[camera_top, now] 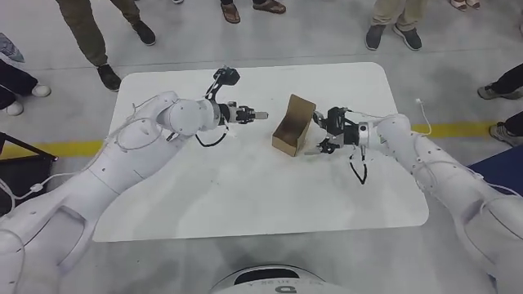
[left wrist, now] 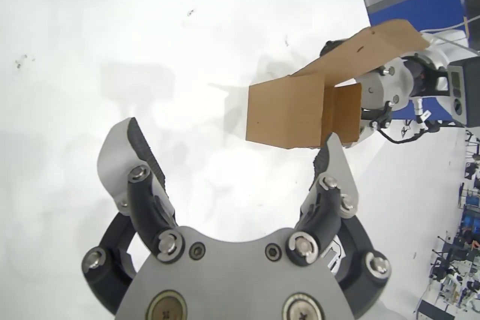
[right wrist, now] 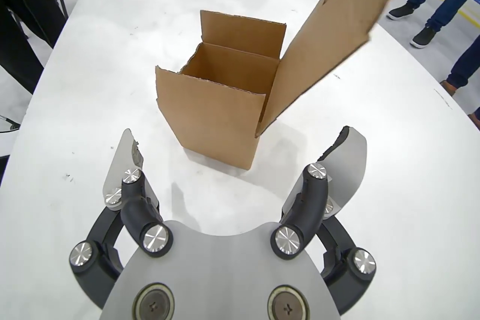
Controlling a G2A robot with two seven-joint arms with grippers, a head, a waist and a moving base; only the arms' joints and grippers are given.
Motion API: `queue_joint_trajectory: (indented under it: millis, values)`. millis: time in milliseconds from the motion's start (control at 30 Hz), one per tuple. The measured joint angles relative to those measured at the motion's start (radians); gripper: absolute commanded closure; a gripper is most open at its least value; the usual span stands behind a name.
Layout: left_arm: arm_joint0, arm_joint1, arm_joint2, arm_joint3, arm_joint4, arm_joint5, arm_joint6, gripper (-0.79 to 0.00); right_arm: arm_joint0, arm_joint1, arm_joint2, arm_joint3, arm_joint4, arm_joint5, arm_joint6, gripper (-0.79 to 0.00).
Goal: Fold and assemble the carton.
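A small brown carton (camera_top: 292,126) stands upright near the middle of the white table (camera_top: 204,196), its top open and its flaps raised. In the right wrist view the carton (right wrist: 221,100) shows a hollow inside and one long flap (right wrist: 337,21) sticking up at an angle. My right gripper (right wrist: 240,149) is open, close beside the carton and holding nothing; from above the right gripper (camera_top: 320,145) sits just right of it. My left gripper (left wrist: 232,145) is open and empty, a short way from the carton (left wrist: 296,111); in the top view the left gripper (camera_top: 260,116) is left of it.
Several people stand around the table's far edge (camera_top: 245,72) and right side. A black cable (camera_top: 358,171) hangs from the right arm over the table. Bare table surface lies in front of the carton and to the left.
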Motion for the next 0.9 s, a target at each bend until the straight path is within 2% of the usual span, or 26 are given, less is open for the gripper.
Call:
queue_joint_trajectory:
  millis: [100, 333, 600, 667, 700, 767, 800, 833, 900]
  values:
    - [-0.016, -0.019, 0.017, 0.021, 0.026, -0.004, -0.014, -0.785, -0.001, -0.027, -0.012, 0.015, 0.003, -0.017, 0.005, -0.785]
    - [-0.060, -0.089, 0.076, 0.106, 0.047, -0.030, -0.072, -0.785, 0.006, -0.083, -0.028, 0.056, -0.030, -0.029, -0.035, -0.785]
    - [-0.084, -0.142, 0.103, 0.180, 0.078, -0.056, -0.105, -0.770, 0.016, -0.118, -0.025, 0.107, -0.066, -0.032, -0.079, -0.785]
    - [-0.087, -0.154, 0.106, 0.190, 0.081, -0.068, -0.112, -0.683, 0.017, -0.124, -0.023, 0.116, -0.078, -0.033, -0.088, -0.785]
    - [-0.089, -0.160, 0.108, 0.193, 0.084, -0.074, -0.116, -0.610, 0.018, -0.126, -0.023, 0.119, -0.084, -0.034, -0.092, -0.785]
    - [-0.093, -0.171, 0.111, 0.201, 0.086, -0.086, -0.124, -0.391, 0.019, -0.131, -0.020, 0.124, -0.094, -0.036, -0.103, -0.785]
    - [-0.095, -0.178, 0.112, 0.205, 0.089, -0.091, -0.127, -0.376, 0.020, -0.133, -0.018, 0.128, -0.101, -0.035, -0.109, -0.785]
    - [-0.096, -0.182, 0.112, 0.209, 0.091, -0.094, -0.130, -0.385, 0.020, -0.134, -0.017, 0.130, -0.106, -0.034, -0.113, -0.785]
    - [-0.098, -0.189, 0.110, 0.218, 0.092, -0.098, -0.134, -0.582, 0.021, -0.135, -0.013, 0.135, -0.116, -0.033, -0.123, -0.785]
